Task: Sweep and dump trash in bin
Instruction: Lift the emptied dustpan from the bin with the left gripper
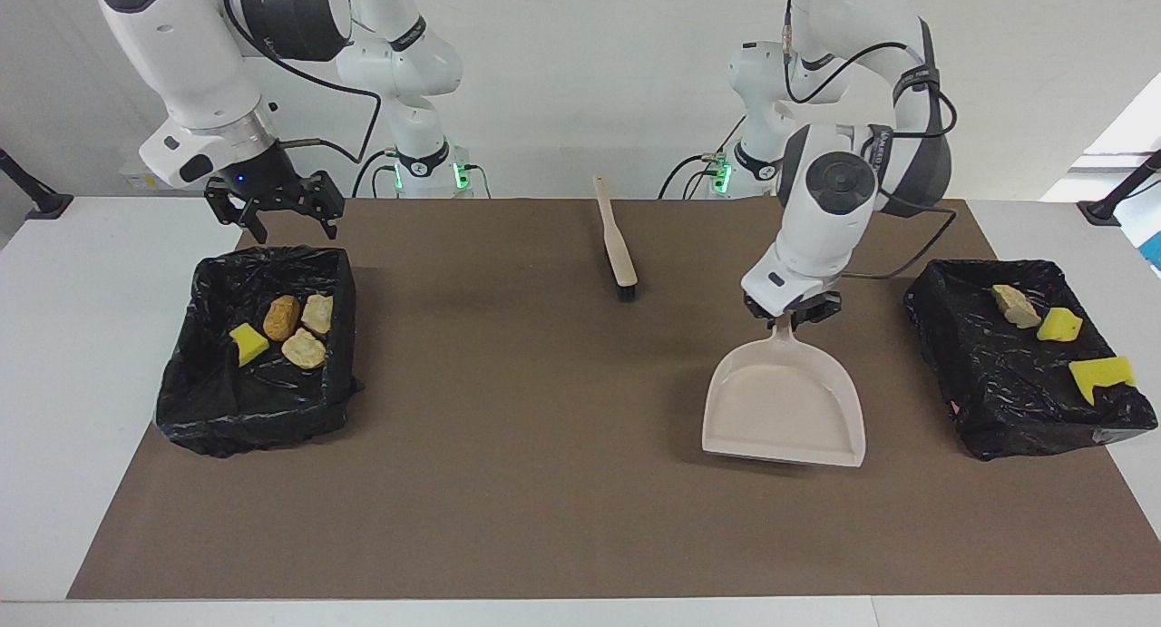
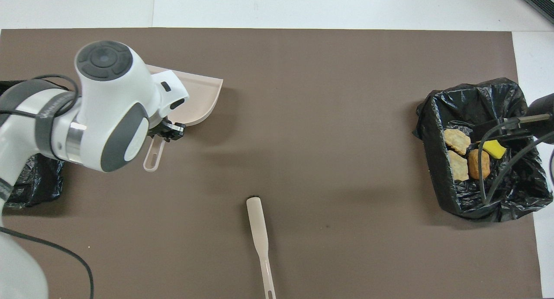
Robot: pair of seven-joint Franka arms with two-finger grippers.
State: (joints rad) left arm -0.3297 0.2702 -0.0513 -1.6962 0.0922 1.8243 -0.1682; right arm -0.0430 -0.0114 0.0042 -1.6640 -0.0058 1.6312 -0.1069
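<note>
My left gripper (image 1: pixel 791 315) is shut on the handle of the beige dustpan (image 1: pixel 785 400), which is empty and is held up above the brown mat; it also shows in the overhead view (image 2: pixel 199 98). The beige hand brush (image 1: pixel 615 241) lies loose on the mat, nearer to the robots. My right gripper (image 1: pixel 283 217) is open and empty, up over a black-lined bin (image 1: pixel 181 382). That bin holds trash: a yellow sponge piece (image 1: pixel 248 343) and three bread-like rolls (image 1: pixel 304 347). A second lined bin (image 1: pixel 952 355) holds a roll (image 1: pixel 1014 306), a yellow piece (image 1: pixel 1059 324) and a jagged yellow piece (image 1: pixel 1100 376).
The brown mat (image 1: pixel 508 445) covers most of the white table. One bin stands at each end of the mat. In the overhead view my left arm (image 2: pixel 108 113) hides most of the bin at its end. Cables hang over the right arm's bin (image 2: pixel 510 195).
</note>
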